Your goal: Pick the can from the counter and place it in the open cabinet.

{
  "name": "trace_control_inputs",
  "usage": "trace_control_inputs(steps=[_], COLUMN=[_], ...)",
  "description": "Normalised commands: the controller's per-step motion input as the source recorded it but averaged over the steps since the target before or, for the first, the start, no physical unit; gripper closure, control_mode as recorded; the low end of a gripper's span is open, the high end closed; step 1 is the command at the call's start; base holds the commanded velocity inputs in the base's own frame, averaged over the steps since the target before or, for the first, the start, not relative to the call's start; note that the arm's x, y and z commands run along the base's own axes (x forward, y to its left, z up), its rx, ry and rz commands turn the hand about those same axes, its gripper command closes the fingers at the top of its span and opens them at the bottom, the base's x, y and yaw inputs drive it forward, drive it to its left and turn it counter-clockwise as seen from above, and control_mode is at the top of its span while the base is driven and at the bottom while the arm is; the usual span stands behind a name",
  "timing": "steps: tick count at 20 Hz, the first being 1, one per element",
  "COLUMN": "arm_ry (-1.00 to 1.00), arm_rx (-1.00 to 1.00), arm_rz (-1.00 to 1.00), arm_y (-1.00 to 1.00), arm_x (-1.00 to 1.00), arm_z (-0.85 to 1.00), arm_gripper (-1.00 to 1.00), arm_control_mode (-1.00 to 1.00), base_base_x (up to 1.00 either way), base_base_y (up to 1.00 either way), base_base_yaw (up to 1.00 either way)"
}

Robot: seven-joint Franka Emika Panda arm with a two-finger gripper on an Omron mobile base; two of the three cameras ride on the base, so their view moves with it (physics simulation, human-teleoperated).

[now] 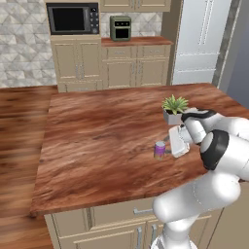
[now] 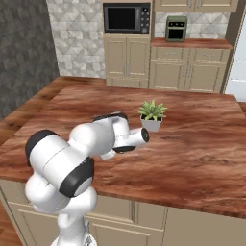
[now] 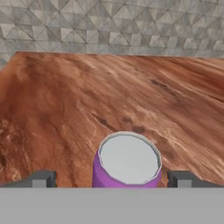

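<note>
The can (image 1: 159,149) is small and purple with a silver top, standing upright on the reddish-brown counter (image 1: 97,141) near its middle. In the hand view the can (image 3: 127,159) sits close in, between the two dark fingertips (image 3: 43,178), with a gap on each side. My gripper (image 1: 168,148) is open, low over the counter (image 3: 65,96) and reaching toward the can from the right. From the right base view my white arm covers the can. The open cabinet is out of view.
A small potted plant (image 1: 173,109) stands just behind my hand, also seen as the plant (image 2: 152,115). Across the room stand a microwave (image 1: 73,18), a green toaster oven (image 1: 120,27) and a fridge (image 1: 202,39). The counter's front edge (image 1: 97,204) is near.
</note>
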Motion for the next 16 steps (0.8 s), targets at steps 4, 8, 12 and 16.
trace_control_inputs(steps=[4, 8, 12, 16], arm_ry=[0.01, 0.0, 0.0, 0.0], arm_rx=[0.0, 0.0, 0.0, 0.0], arm_rz=[0.01, 0.03, 0.05, 0.03], arm_y=[0.0, 0.03, 0.12, 0.18], arm_x=[0.16, 0.01, 0.0, 0.0], arm_z=[-0.03, -0.08, -0.08, -0.05], arm_gripper=[-1.0, -1.0, -1.0, -1.0], arm_control_mode=[-1.0, -1.0, -1.0, -1.0], base_base_x=[0.0, 0.0, 0.0, 0.0], base_base_y=[0.0, 0.0, 0.0, 0.0], base_base_yaw=[0.0, 0.0, 0.0, 0.0])
